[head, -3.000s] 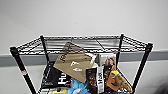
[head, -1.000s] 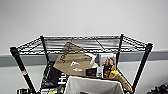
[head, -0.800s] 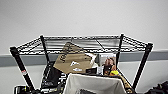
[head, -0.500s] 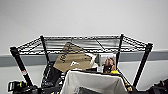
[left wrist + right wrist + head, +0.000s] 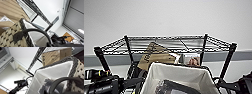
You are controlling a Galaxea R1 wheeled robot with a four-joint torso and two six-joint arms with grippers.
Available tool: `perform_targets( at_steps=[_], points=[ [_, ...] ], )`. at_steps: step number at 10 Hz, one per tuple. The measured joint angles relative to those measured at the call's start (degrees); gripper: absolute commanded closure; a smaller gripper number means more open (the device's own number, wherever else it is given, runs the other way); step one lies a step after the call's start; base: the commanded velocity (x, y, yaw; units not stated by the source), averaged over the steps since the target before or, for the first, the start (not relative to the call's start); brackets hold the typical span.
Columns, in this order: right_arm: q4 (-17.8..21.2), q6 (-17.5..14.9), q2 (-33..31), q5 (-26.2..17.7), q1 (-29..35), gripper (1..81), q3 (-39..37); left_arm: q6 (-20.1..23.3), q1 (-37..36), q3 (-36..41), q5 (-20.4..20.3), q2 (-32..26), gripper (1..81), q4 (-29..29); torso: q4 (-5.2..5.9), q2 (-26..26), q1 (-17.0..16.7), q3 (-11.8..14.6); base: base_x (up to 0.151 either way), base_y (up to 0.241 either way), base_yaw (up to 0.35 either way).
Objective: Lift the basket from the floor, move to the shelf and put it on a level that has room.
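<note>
Head view: basket raised in front of the shelf, its rim below the top level, which looks bare. A cardboard box leans on the tier beneath. Long axis appears to run side to side, open mouth up.

Left wrist view: woven wall and dark loop handle close by; cannot tell how the left claw stands.

Right wrist view: white lining, braided rim, other handle; right claw likewise cannot tell.

Judgement: lift-to-shelf step; next needs more height so the base clears the top tier's front edge.
</note>
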Motion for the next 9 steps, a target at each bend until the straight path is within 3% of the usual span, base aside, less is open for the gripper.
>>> perform_targets(
  at_steps=[5, 9],
  points=[
    [7.36, 0.33, -1.6, -5.88, 10.93, 81.1, 0.24, -1.9, -14.24, 0.61, 8.0, -1.95, 81.1, -8.63, 0.0, 0.0, 0.0, 0.0, 0.0, 0.0, 0.0],
    [8.74, 4.28, -1.73, -9.07, 17.1, 81.1, 0.06, -7.06, -23.33, 0.28, 13.63, -2.94, 81.1, -10.91, 0.0, 0.0, -0.02, 0.0, 0.0, 0.0, 0.0]
  ],
)
